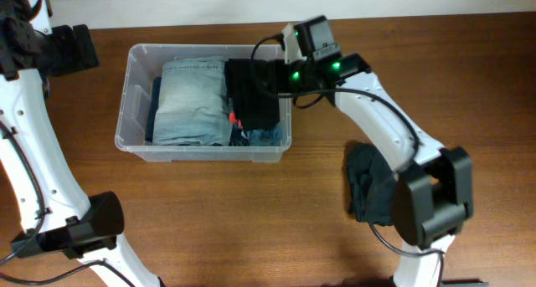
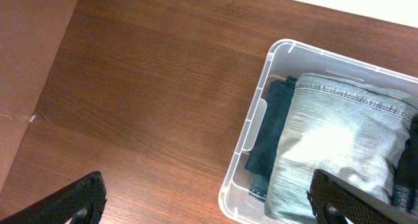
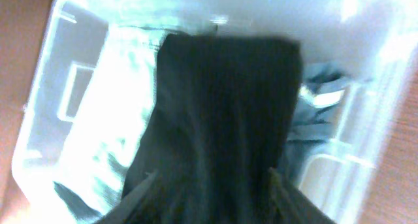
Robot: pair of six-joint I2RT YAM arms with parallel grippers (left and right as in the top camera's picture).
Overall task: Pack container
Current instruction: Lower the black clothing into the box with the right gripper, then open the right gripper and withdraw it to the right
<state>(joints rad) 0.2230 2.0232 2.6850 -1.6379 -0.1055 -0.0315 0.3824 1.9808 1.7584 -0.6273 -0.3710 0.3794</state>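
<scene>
The container (image 1: 201, 154) is a clear plastic bin on the wooden table, also in the left wrist view (image 2: 251, 129) and the right wrist view (image 3: 39, 80). Folded light blue jeans (image 1: 188, 103) (image 2: 333, 145) fill its left and middle. My right gripper (image 1: 280, 76) (image 3: 214, 191) hangs over the bin's right end, shut on a black garment (image 1: 254, 94) (image 3: 222, 106) that drapes down into the bin beside the jeans. My left gripper (image 1: 71, 48) (image 2: 209, 201) is open and empty over the table, left of the bin.
A dark teal folded garment (image 2: 271, 132) lies against the bin's left wall. A small red-orange item (image 1: 232, 118) shows between the jeans and the black garment. Another dark garment (image 1: 368, 182) lies on the table at the right, near the right arm's base.
</scene>
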